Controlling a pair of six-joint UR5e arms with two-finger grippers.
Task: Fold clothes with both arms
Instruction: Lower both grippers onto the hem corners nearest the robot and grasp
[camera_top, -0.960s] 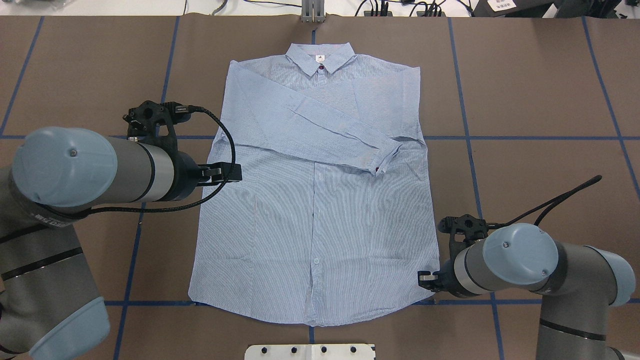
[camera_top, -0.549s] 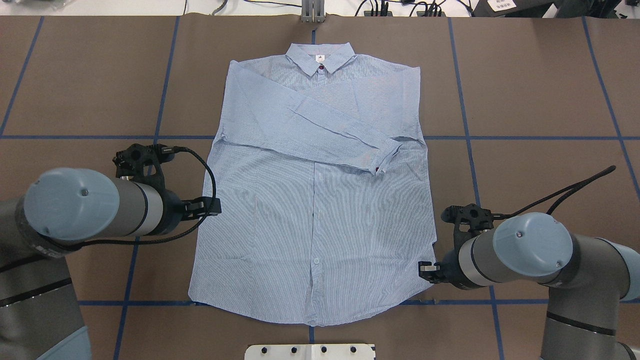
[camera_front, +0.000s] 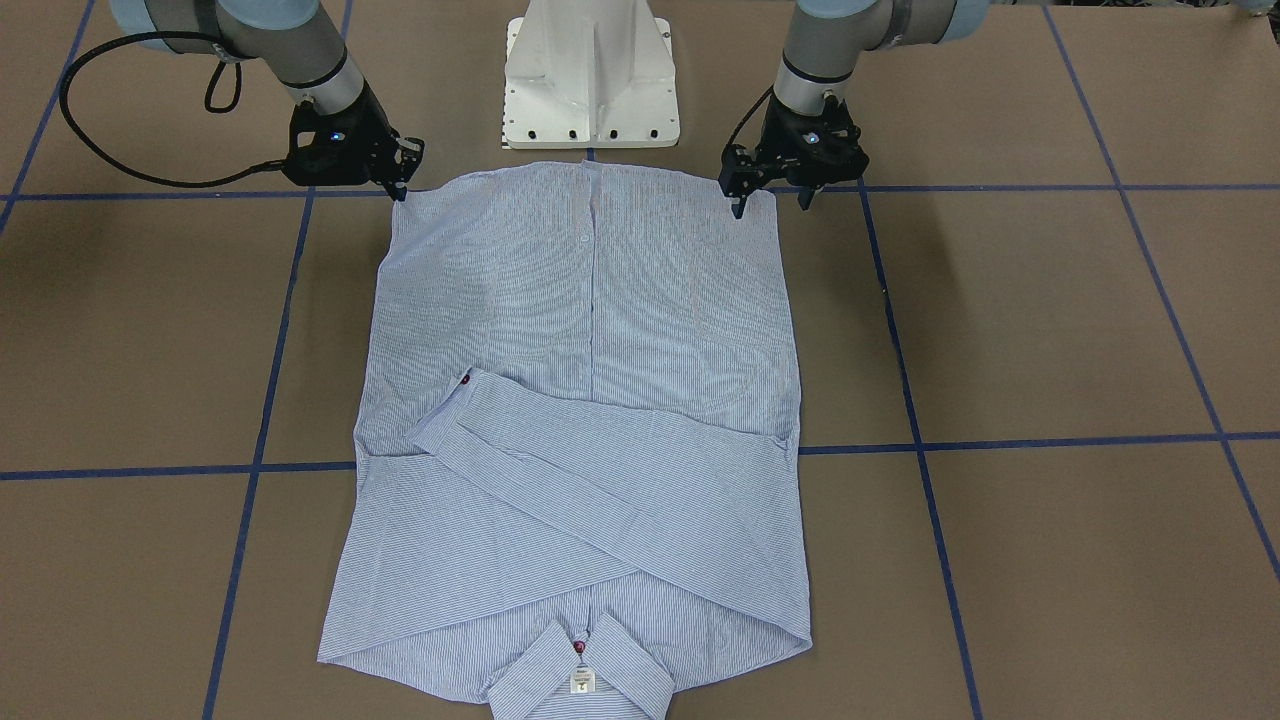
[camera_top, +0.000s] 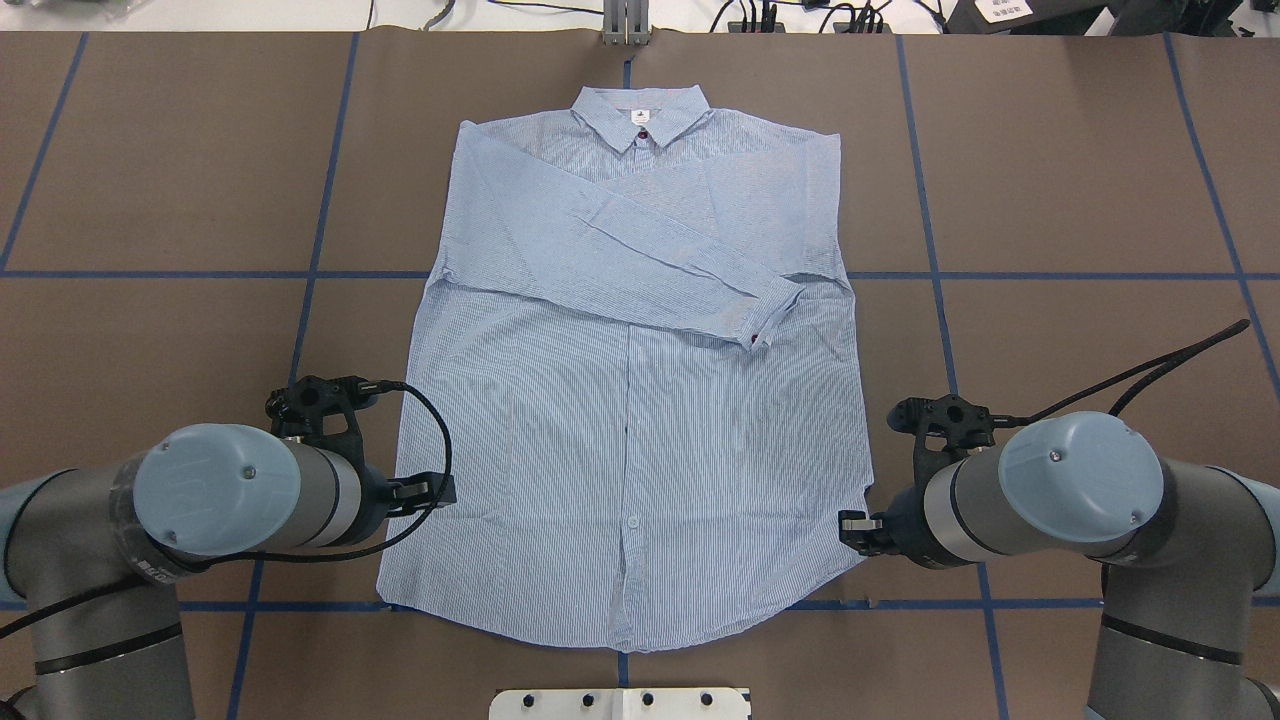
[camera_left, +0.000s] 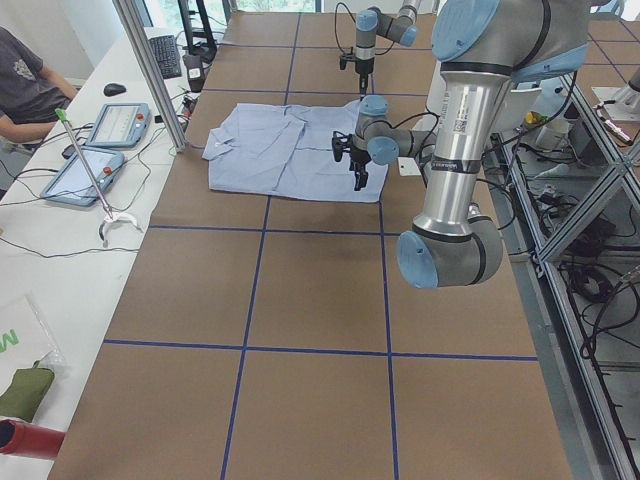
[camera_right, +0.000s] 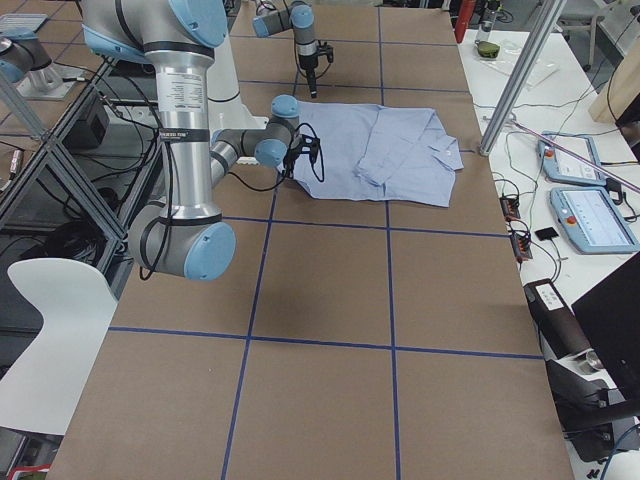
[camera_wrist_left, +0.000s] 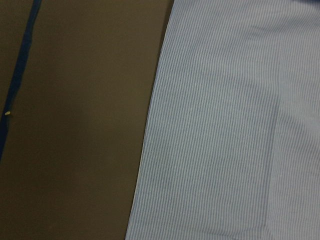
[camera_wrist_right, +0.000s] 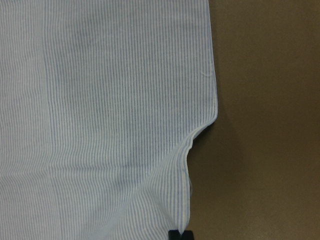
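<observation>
The shirt (camera_top: 640, 430) lies flat in the middle of the bench (camera_top: 1050, 200), collar toward the far edge, hem toward my base, sleeves folded across the chest. My left arm (camera_top: 220, 500) bends in from the near left corner. My left gripper (camera_front: 770, 200) points down at the hem's left corner with its fingers apart, one over cloth and one over bare bench. My right arm (camera_top: 1060, 490) mirrors it. My right gripper (camera_front: 403, 180) is pinched on the shirt's right edge near the hem, where the cloth puckers up to it.
</observation>
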